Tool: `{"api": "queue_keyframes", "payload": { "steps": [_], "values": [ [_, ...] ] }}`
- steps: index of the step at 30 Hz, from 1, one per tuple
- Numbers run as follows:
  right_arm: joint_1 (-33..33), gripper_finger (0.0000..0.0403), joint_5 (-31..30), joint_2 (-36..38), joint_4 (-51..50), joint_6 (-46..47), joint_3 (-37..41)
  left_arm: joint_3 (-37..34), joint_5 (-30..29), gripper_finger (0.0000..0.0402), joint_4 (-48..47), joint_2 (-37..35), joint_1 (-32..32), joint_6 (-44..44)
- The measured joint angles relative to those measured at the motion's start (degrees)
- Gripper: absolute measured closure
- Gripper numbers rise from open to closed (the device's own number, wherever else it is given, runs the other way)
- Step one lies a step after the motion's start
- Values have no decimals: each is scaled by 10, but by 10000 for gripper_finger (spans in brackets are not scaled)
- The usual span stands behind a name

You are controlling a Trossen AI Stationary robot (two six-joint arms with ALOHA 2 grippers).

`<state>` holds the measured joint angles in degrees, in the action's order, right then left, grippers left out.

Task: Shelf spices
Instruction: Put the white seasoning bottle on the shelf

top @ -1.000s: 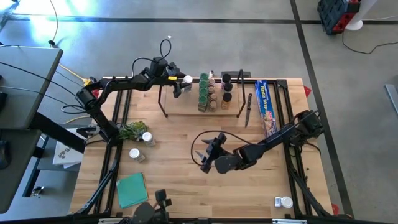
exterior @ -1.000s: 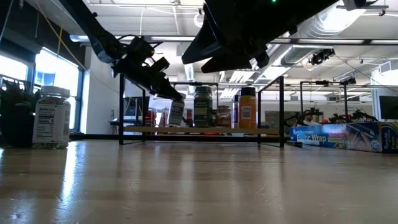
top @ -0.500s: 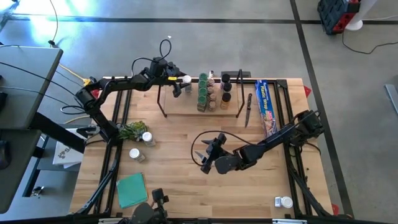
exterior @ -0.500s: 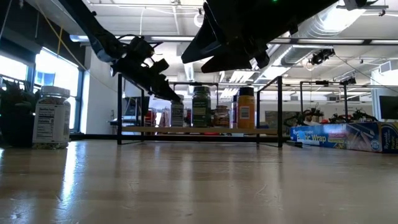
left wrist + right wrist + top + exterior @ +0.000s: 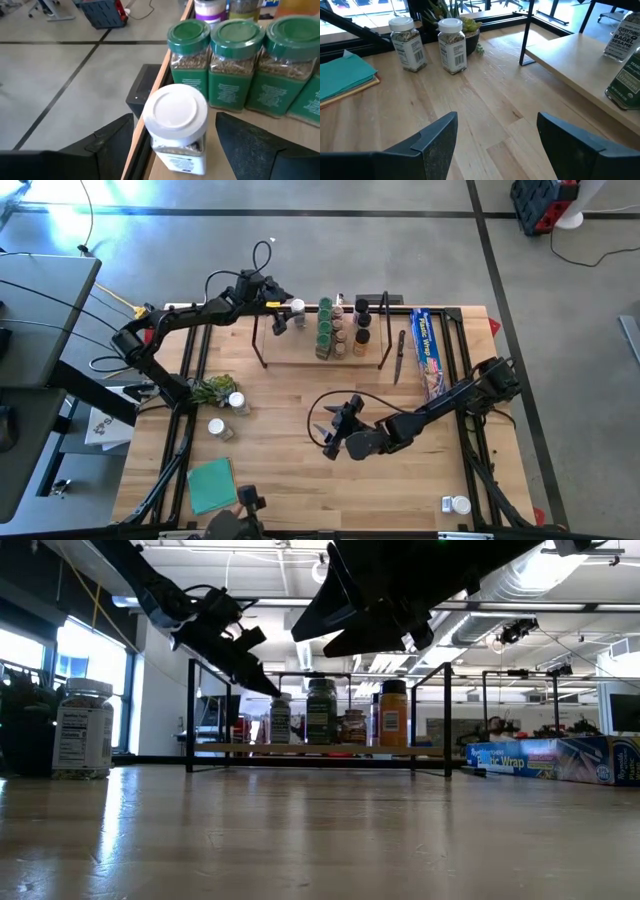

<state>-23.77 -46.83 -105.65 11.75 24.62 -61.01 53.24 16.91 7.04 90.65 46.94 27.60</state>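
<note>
1. Wooden table (image 5: pixel 290 410) carries the shelf (image 5: pixel 300 352) along its far edge, with green-lidded spice jars (image 5: pixel 327 330) grouped on the board
2. Blue box (image 5: pixel 430 352) beside the shelf reads "Wrap"; a jar in the right wrist view reads "Bagel Sesame"
3. Left gripper (image 5: pixel 283 315) is over the shelf, fingers spread, a white-lidded jar (image 5: pixel 176 127) upright between them and not gripped
4. Right gripper (image 5: pixel 328 435) hovers open over mid-table, well clear of the shelf
</note>
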Motion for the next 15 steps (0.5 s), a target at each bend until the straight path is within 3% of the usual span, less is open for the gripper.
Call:
{"api": "queue_keyframes", "payload": {
  "steps": [15],
  "values": [
    [0,135,1,0,0,10,0,1,-34,149,-20,0,0,26]
  ]
}}
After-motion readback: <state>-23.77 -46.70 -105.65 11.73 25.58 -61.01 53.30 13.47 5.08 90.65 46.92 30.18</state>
